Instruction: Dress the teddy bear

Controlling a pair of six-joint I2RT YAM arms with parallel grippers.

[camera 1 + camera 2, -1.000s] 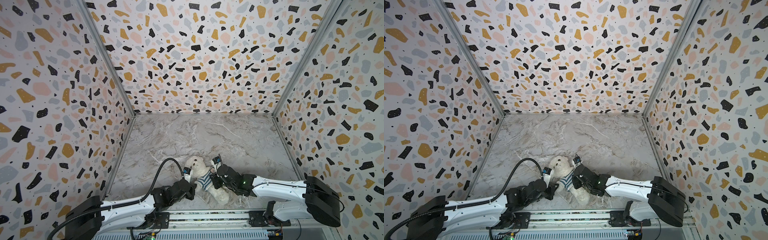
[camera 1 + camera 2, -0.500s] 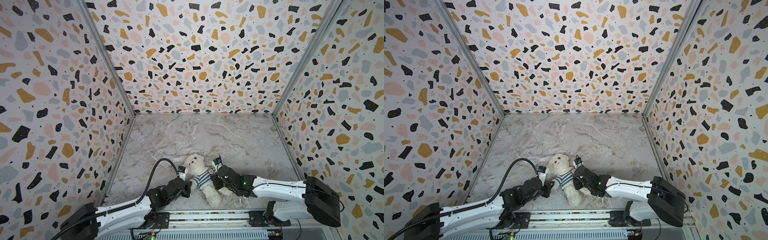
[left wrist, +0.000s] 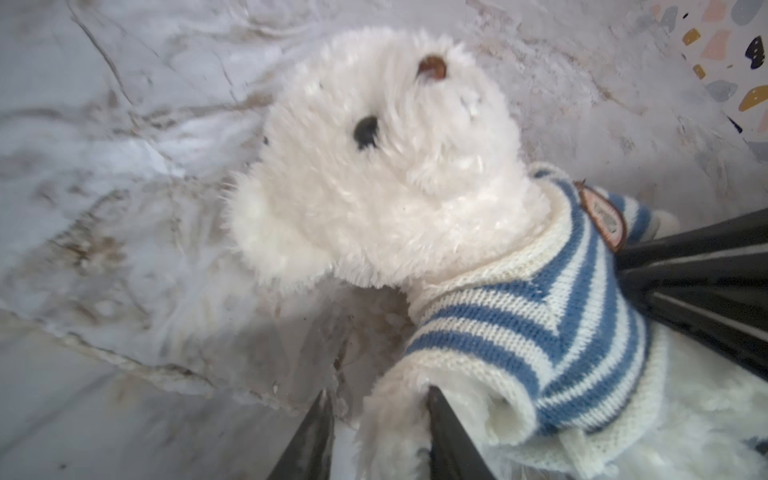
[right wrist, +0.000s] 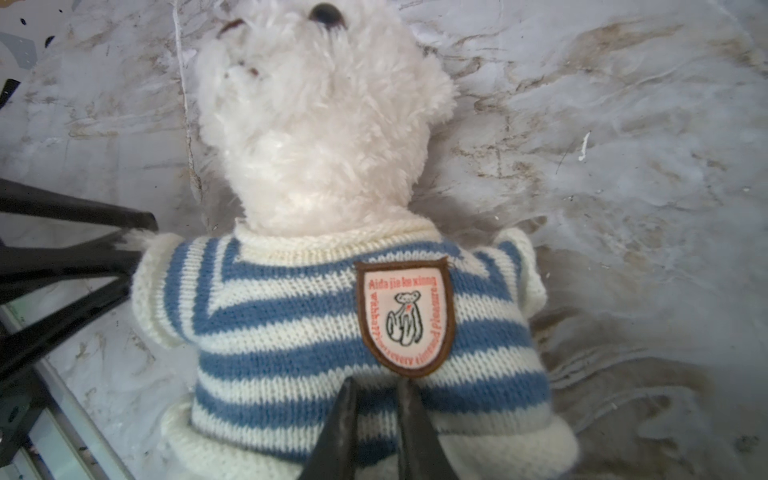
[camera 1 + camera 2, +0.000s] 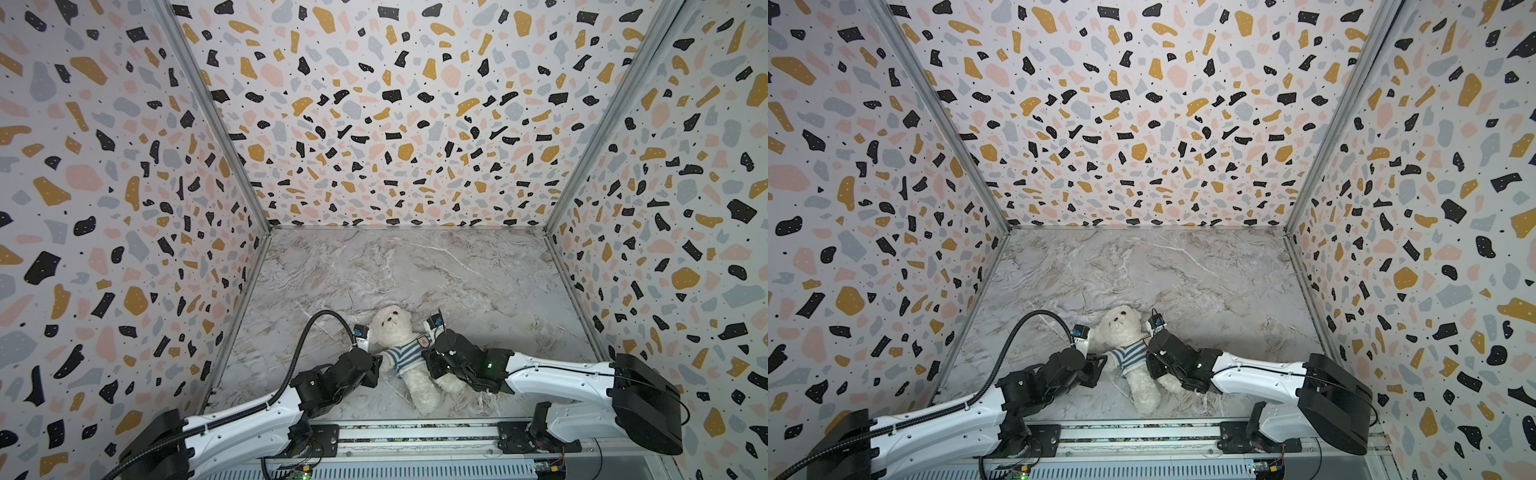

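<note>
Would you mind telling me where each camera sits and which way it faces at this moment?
Both top views: high above the near edge, looking down and inward at the marble floor; the left arm, right arm and the teddy bear show.
Left wrist: on the left arm, looking along the open left claw at the bear's face and arm.
Right wrist: on the right arm, looking along the right claw, pinching the striped shirt.
Shared: both wrist views show the shirt's badge.
</note>
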